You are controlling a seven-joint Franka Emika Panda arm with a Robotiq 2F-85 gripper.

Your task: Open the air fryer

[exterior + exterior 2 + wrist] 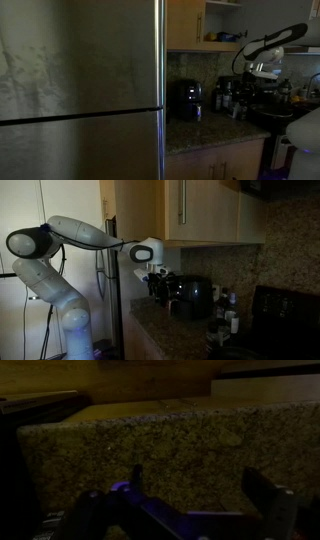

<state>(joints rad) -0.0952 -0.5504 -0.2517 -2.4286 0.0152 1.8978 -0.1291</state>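
Note:
The air fryer (188, 100) is a small black boxy appliance on the granite counter, right of the steel fridge. It also shows in an exterior view (193, 296), against the backsplash under the wooden cabinets. My gripper (156, 278) hangs in the air just beside the air fryer, near its upper front, and seems apart from it. In the wrist view the gripper (200, 492) is open, its two dark fingers spread wide with only speckled granite between them. The air fryer does not clearly show in the wrist view.
The steel fridge (80, 90) fills one side. Bottles and small containers stand beside the air fryer. Wooden cabinets (200, 210) hang overhead. A dark stove (285, 310) lies further along, and my arm (275, 42) reaches in above it.

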